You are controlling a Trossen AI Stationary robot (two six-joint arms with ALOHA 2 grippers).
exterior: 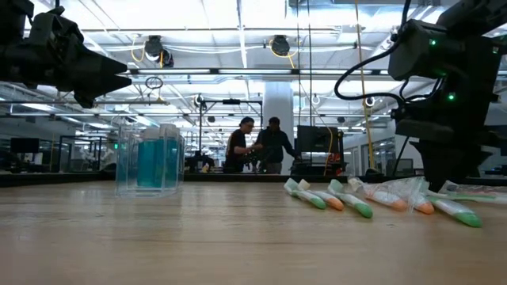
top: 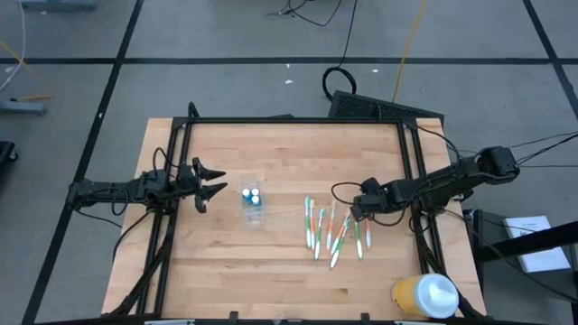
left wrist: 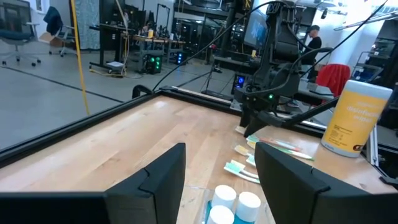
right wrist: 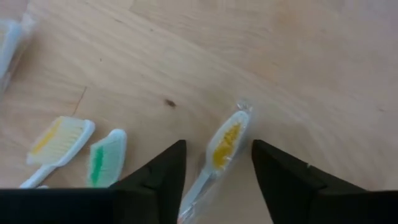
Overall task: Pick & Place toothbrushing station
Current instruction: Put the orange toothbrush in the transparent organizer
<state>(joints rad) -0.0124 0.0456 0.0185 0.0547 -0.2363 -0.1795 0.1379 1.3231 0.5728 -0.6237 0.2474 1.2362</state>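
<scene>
This is a big open robotics lab or industrial workshop. The wooden table (top: 271, 262) sits in a black metal frame (top: 289, 121) on a grey floor marked with dark lines, cables (top: 397, 45) trailing across it at the top of the overhead picture. Across the table, the hall runs deep: exposed ceiling ducts and strip lights (exterior: 238, 32) along the top, glass partitions at left, and two people (exterior: 257, 146) standing at a workstation mid-frame. Equipment racks with lit green indicators (left wrist: 152, 62) and an office chair (left wrist: 18, 31) stand in the upper left of the left wrist's picture.

pale matt wood table (top: 271, 262), clear glossy plastic cup (exterior: 149, 162), toothbrush (right wrist: 219, 151) seemingly film-wrapped.
</scene>
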